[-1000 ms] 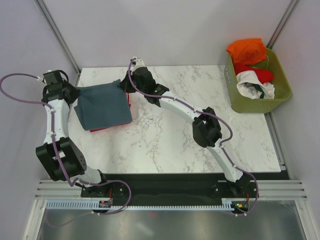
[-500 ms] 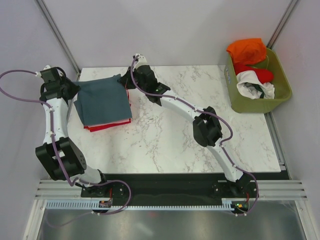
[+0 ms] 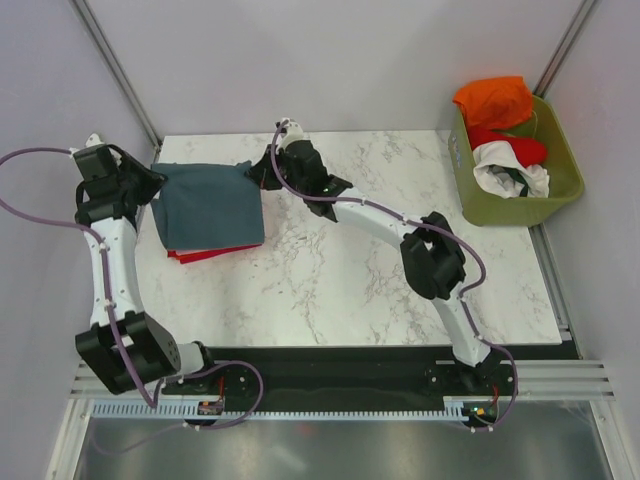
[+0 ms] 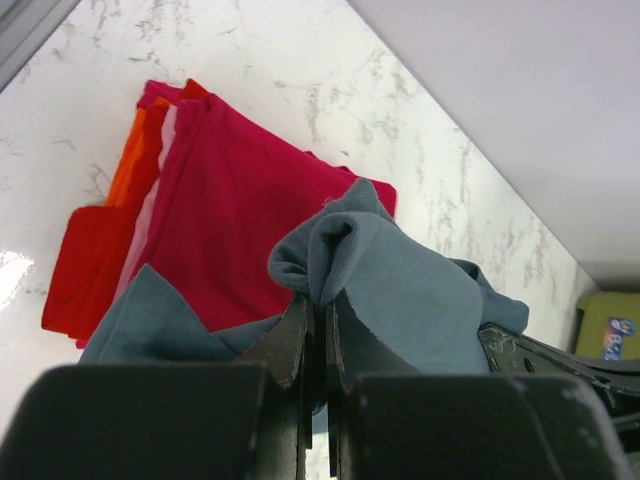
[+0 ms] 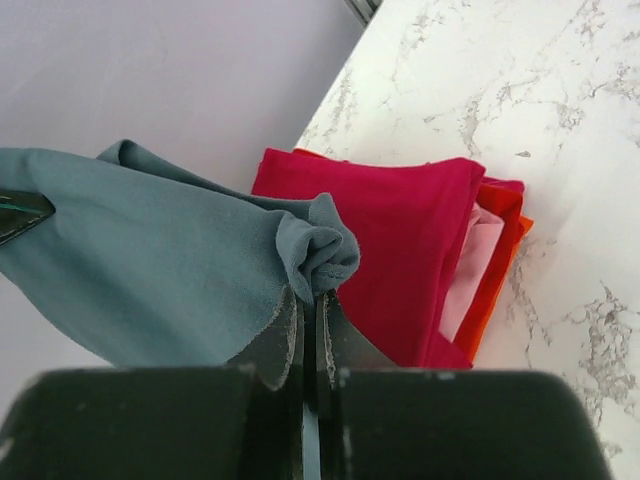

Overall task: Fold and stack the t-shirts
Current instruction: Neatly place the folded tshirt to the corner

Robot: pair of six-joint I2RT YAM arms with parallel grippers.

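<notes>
My left pincer (image 4: 320,300) is clamped tight on one bunched corner of the slate blue-grey t-shirt (image 3: 208,205), and my right pincer (image 5: 310,295) is pinched closed on the opposite corner. The shirt spans between them at the far left of the counter (image 3: 350,270). It is spread over the folded crimson t-shirt (image 4: 230,210), which tops a pile (image 5: 480,260) showing orange and pale pink edges.
</notes>
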